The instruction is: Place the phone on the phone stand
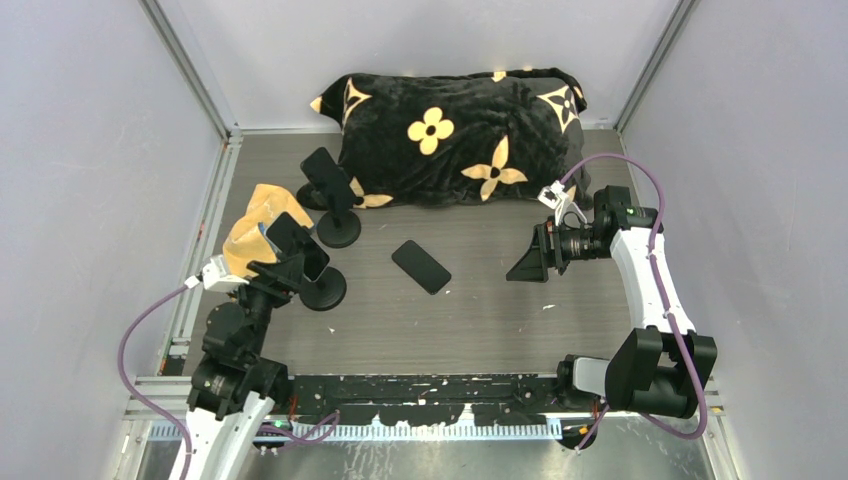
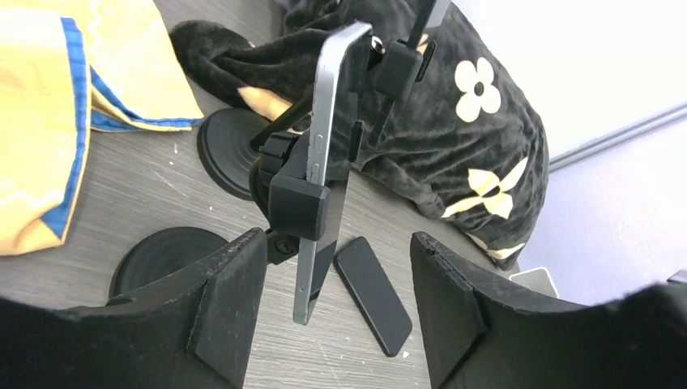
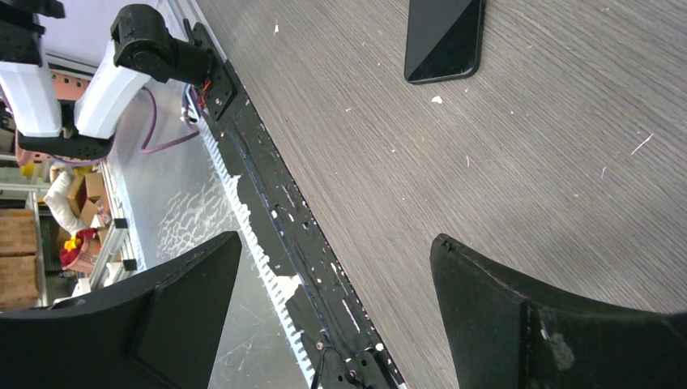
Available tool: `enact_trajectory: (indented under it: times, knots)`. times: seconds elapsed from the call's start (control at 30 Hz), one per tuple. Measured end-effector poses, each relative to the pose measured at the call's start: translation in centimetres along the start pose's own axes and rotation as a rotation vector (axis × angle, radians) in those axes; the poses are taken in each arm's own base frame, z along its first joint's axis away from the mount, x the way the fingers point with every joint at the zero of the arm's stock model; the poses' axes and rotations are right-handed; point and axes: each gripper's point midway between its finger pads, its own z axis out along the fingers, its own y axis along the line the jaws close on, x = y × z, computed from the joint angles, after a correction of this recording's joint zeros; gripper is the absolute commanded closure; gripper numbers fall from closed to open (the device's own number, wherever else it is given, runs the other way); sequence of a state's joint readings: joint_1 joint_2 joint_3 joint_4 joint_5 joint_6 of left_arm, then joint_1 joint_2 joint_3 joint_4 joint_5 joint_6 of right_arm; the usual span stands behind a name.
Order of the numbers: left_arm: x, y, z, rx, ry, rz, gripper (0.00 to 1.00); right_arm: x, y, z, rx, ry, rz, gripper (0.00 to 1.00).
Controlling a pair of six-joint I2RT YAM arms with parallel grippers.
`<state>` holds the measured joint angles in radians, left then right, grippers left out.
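Silver-edged phone [image 2: 328, 97], upright, clamped in phone stand [image 2: 298, 207], so left tool [image 2: 336, 243] stands spread clear of it; right tool [image 3: 334, 243] spread, empty.

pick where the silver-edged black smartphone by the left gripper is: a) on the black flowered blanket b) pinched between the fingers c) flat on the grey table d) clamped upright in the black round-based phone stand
D: the silver-edged black smartphone is clamped in the black round-based phone stand, the left gripper open, clear of it.
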<state>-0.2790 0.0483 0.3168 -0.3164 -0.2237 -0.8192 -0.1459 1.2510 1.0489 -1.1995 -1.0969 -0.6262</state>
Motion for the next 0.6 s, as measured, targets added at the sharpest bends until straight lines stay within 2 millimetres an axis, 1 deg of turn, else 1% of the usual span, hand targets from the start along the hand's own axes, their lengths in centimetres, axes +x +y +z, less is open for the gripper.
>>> enact_trajectory:
  times: [0.23, 0.3, 0.43, 0.6]
  knots:
    - [-3.0, -0.9, -2.5, -0.084, 0.001, -0.048, 0.30, 0.0, -0.1, 0.0, 0.002, 0.003, 0.002, 0.07]
    - [-3.8, -1.3, -2.9, -0.109, 0.007, -0.043, 0.29, 0.1, -0.2, 0.1, 0.002, 0.006, 0.007, 0.07]
    - [-5.2, -2.5, -2.9, -0.155, 0.047, -0.003, 0.25, 0.2, -0.5, 0.1, 0.004, 0.014, 0.017, 0.07]
    - [-8.0, -5.4, -2.2, -0.175, 0.102, 0.103, 0.16, 0.2, -0.6, 0.0, 0.016, 0.019, 0.013, 0.07]
